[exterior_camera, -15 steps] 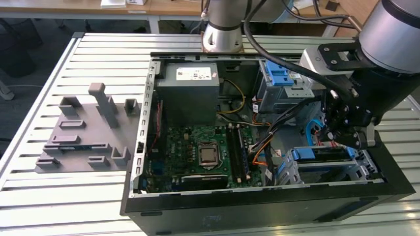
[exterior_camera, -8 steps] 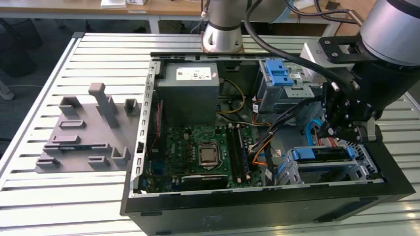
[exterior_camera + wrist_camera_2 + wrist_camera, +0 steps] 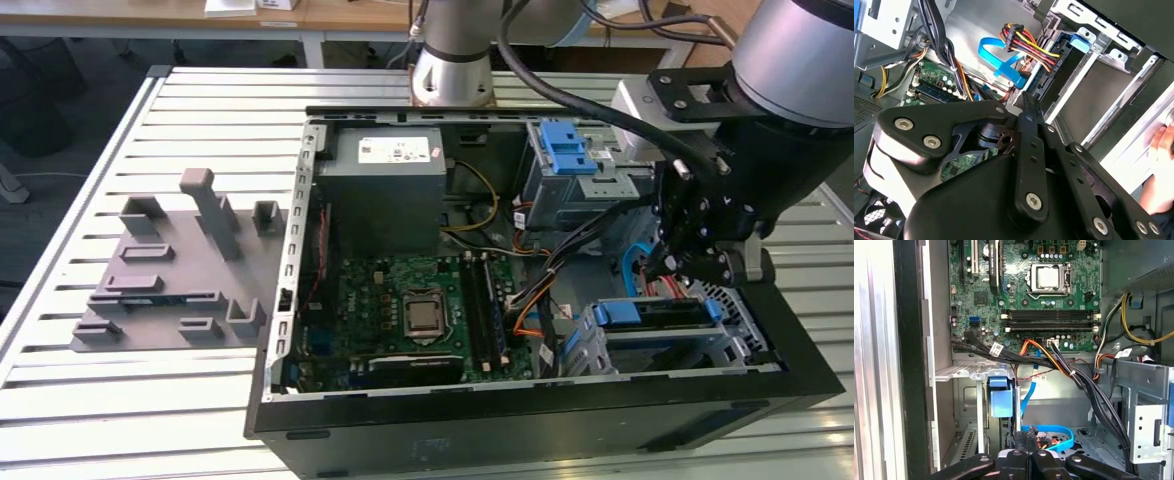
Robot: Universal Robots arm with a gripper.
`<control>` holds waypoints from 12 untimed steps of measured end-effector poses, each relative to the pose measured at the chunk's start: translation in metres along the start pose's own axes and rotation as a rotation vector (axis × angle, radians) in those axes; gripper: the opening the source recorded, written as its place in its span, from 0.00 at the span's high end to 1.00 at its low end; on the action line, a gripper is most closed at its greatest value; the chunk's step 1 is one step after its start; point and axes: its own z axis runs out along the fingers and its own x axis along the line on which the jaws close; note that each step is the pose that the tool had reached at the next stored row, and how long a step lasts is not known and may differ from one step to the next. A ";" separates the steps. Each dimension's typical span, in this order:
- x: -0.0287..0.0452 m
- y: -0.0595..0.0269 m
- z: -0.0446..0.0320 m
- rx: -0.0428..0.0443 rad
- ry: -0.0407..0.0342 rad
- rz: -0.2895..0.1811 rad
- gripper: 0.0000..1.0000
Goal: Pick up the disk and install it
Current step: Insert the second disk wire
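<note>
The disk (image 3: 657, 314) sits edge-up in the lower drive cage (image 3: 731, 345) at the front corner of the open computer case (image 3: 534, 420), toward the exterior view's right, with its blue carrier rail along the top and its silver body mostly sunk inside the metal frame. In the first wrist view its blue rail tab (image 3: 1001, 396) stands out of the cage slot beside a thin metal upright. The pincer (image 3: 678, 272) hangs just above the disk – near its blue rail, though contact cannot be made out – and its fingers are clenched together with nothing between them, as both wrist views show (image 3: 1024, 438) (image 3: 1025, 100). A blue flat cable (image 3: 1054, 436) loops on the case floor just beyond the fingertips, and a bundle of black, orange and yellow wires (image 3: 1064, 365) runs across from the motherboard (image 3: 414, 310), which lies flat in the middle of the case with its bare processor in its socket (image 3: 424, 314). The grey power-supply box (image 3: 384, 185) fills the far corner, and a second cage with a blue latch (image 3: 566, 150) stands at the far side near the arm's base. The case rests on a slatted metal desk (image 3: 80, 400); a grey moulded fixture (image 3: 174, 280) lies on it to the exterior view's left, right beside the case. At the edge of the second wrist view, outside the case, what looks like a person's hand (image 3: 1160, 147) is seen.
</note>
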 end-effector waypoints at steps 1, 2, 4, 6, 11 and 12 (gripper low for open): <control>-0.0004 -0.0001 -0.0001 -0.0017 -0.0001 0.000 0.89; -0.0008 -0.0001 -0.0003 -0.0032 0.0000 0.000 0.89; -0.0021 -0.0005 -0.0005 -0.0066 0.0002 0.000 0.89; -0.0035 -0.0011 -0.0004 -0.0101 0.0002 0.001 0.89; -0.0073 -0.0032 -0.0001 -0.0198 0.0007 0.001 0.89; -0.0083 -0.0037 -0.0001 -0.0216 0.0008 0.001 0.89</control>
